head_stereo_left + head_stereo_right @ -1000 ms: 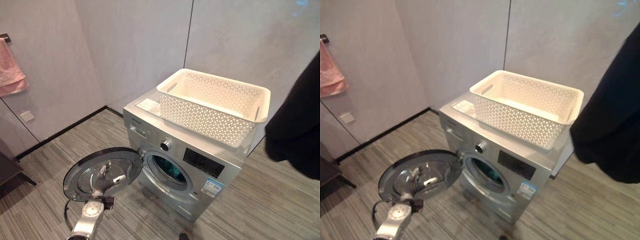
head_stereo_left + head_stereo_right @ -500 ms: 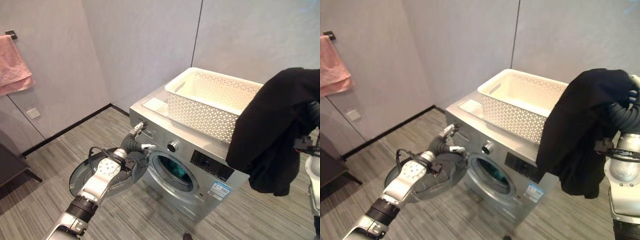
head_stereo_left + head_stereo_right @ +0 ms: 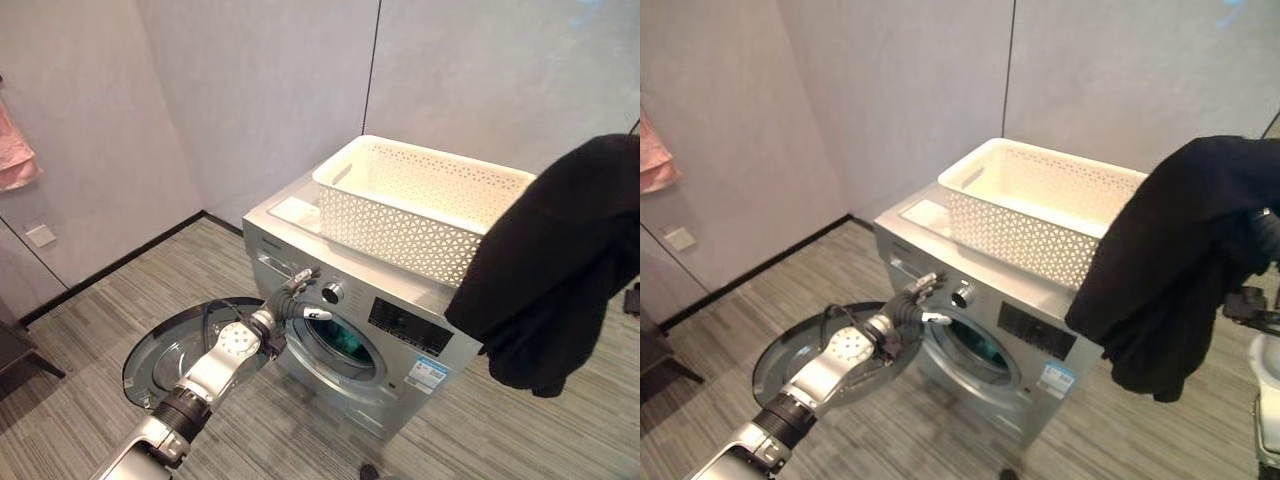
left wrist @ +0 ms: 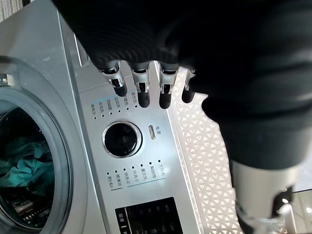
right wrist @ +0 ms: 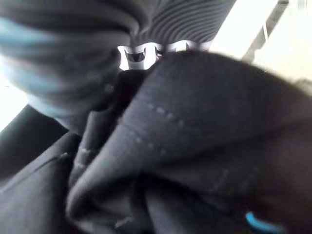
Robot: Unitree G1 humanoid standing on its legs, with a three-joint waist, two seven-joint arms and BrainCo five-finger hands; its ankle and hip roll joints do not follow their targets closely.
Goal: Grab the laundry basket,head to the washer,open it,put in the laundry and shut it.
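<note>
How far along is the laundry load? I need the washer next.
Done: the white laundry basket sits on top of the washer, its round door is swung open, and teal laundry lies in the drum. In hand: a black garment hangs from the right hand, and the left hand is open by the control panel. Left: putting the black garment in and shutting the door.

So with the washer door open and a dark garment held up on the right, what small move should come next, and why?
Probably bring the right hand down and toward the drum opening. The black garment hangs beside the empty laundry basket, well above the opening. The door lies swung wide, teal laundry already inside. The left hand hovers at the control panel; it may need to pull clear.
</note>
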